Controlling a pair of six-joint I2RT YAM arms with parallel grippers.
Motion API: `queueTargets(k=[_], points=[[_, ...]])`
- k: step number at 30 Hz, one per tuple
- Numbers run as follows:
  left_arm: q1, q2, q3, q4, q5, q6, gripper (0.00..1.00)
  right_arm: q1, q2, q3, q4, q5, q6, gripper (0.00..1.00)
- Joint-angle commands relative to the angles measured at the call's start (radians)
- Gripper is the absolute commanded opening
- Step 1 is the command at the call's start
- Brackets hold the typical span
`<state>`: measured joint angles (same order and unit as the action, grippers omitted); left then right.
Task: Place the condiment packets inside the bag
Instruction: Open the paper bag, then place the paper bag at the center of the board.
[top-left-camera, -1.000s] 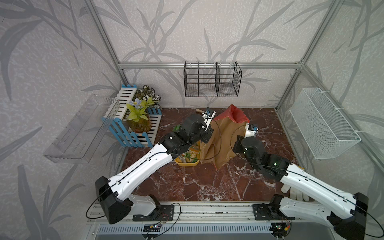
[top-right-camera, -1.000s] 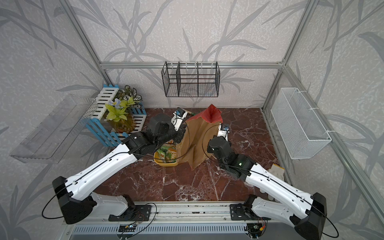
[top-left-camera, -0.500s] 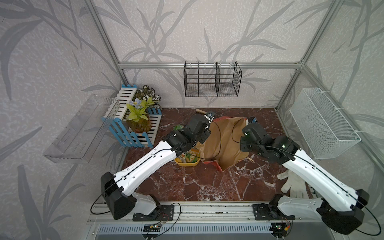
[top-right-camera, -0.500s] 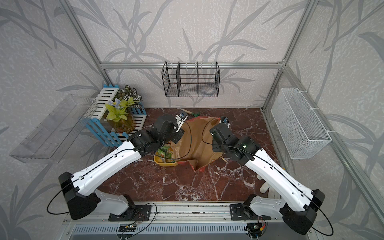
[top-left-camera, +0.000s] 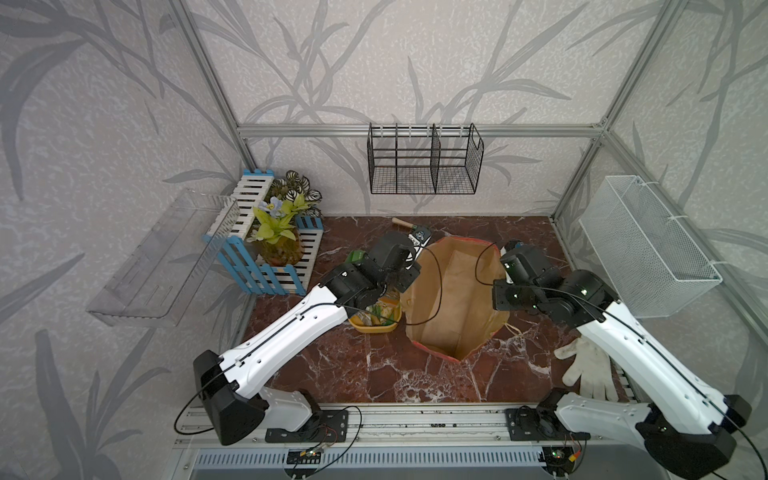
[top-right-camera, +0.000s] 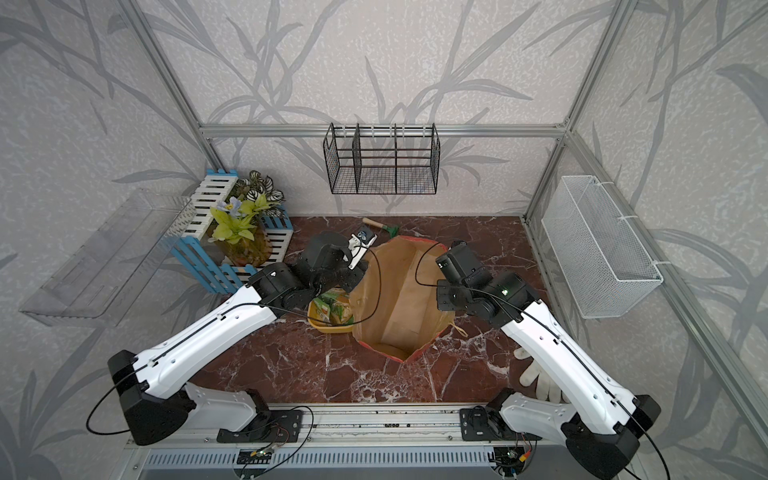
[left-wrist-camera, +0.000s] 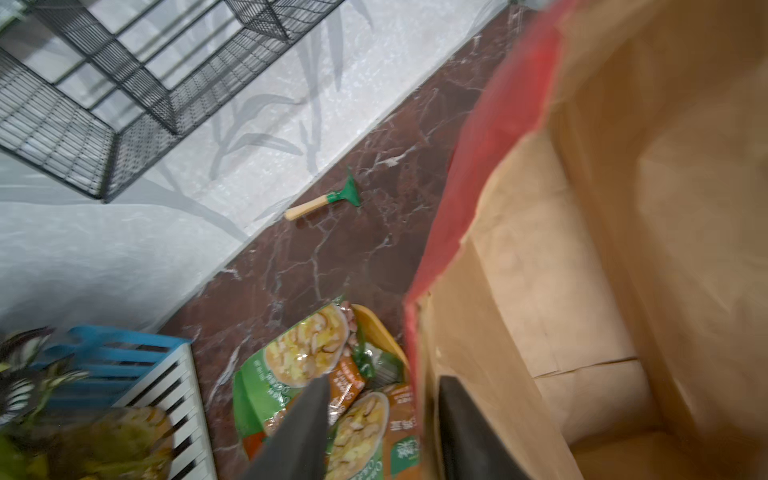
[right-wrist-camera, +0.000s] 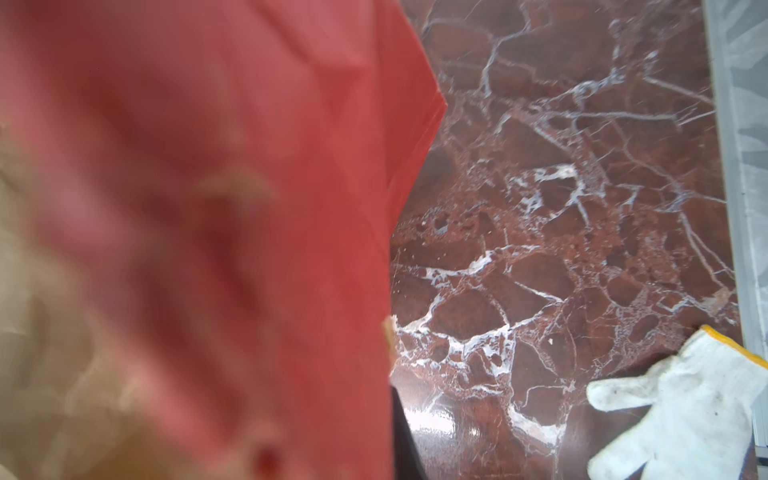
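The red bag (top-left-camera: 457, 291) sits in the middle of the tabletop (top-left-camera: 374, 374) with its mouth wide open. Both top views look down into its brown inside.

The packets (top-left-camera: 380, 309) lie piled in a yellow tray (top-left-camera: 374, 329). The tray is just left of the bag and touches its side. They are green and orange with food pictures on them (the left wrist view shows them best (left-wrist-camera: 299, 361)).

The left pincer (left-wrist-camera: 382, 388) is at the bag's left rim, above the tray. Its two fingers (left-wrist-camera: 307, 428) are spread apart. One is over the packets and the other is inside the bag, with the paper edge between them. They are not pinching the paper.

The right pincer (right-wrist-camera: 401, 432) is at the bag's right rim. It is pressed together on the paper there, and the red side of the bag fills most of its wrist view.

A white glove (top-left-camera: 586, 370) lies near the right edge. A small green tool (left-wrist-camera: 324, 203) with a wooden handle lies by the far wall.
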<state>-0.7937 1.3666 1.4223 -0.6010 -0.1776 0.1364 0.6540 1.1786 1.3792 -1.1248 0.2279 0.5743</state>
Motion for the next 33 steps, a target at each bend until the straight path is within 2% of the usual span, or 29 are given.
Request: queueTargets(k=[1,4,5,6,7,10,12,20,27,30,33], points=[[0.000,-0.024,0.046,-0.028,0.204,-0.067,0.55,-0.015,0.040,0.038,0.013,-0.055,-0.038,0.00],[0.000,-0.060,0.052,-0.005,0.209,-0.068,0.57,-0.034,0.063,0.059,0.031,-0.088,-0.062,0.00],[0.002,-0.075,0.050,0.003,0.203,-0.066,0.62,-0.040,0.071,0.067,0.036,-0.099,-0.070,0.00],[0.002,-0.091,0.049,0.008,0.199,-0.061,0.76,-0.046,0.081,0.074,0.039,-0.107,-0.080,0.00],[0.005,-0.105,0.048,0.013,0.198,-0.050,0.83,-0.054,0.090,0.084,0.042,-0.116,-0.089,0.00],[0.037,-0.138,0.040,0.031,0.200,-0.038,0.93,-0.091,0.125,0.111,0.056,-0.156,-0.120,0.00],[0.083,-0.152,0.040,0.024,0.258,-0.044,0.99,-0.118,0.160,0.133,0.057,-0.191,-0.140,0.00],[0.334,-0.214,-0.072,0.046,0.462,-0.012,1.00,-0.186,0.331,0.266,-0.022,-0.234,-0.262,0.18],[0.606,-0.206,-0.228,0.082,0.651,0.102,1.00,-0.199,0.466,0.427,-0.085,-0.217,-0.338,0.24],[0.685,-0.207,-0.274,0.089,0.688,0.132,1.00,-0.200,0.510,0.506,-0.129,-0.173,-0.348,0.27],[0.721,-0.242,-0.321,0.096,0.687,0.175,1.00,-0.202,0.520,0.549,-0.153,-0.127,-0.348,0.30]])
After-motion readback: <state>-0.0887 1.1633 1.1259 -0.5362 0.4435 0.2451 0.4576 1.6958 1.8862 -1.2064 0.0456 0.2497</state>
